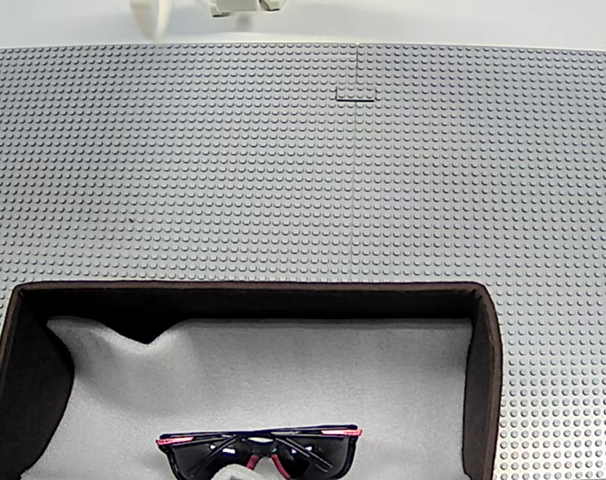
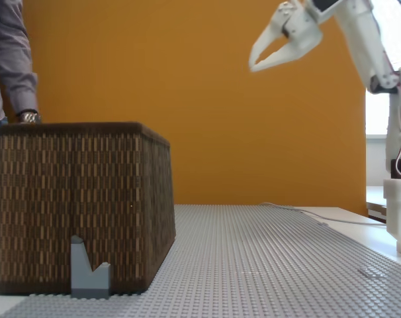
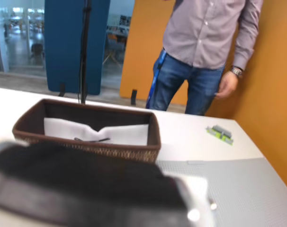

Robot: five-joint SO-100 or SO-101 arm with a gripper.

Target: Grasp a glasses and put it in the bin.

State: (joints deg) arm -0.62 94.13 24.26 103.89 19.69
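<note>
- The big bin (image 1: 483, 370) sits on the studded mat.
- My claw (image 2: 261, 58) hangs high, shut, holding nothing.
- The glasses (image 1: 259, 452) lie inside the bin (job looks done); next I just go home.

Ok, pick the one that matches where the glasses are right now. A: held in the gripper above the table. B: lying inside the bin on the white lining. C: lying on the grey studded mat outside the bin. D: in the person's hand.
B: in a fixed view the glasses lie on the white lining within the bin, while the gripper hangs shut and empty, high above the mat.
</note>
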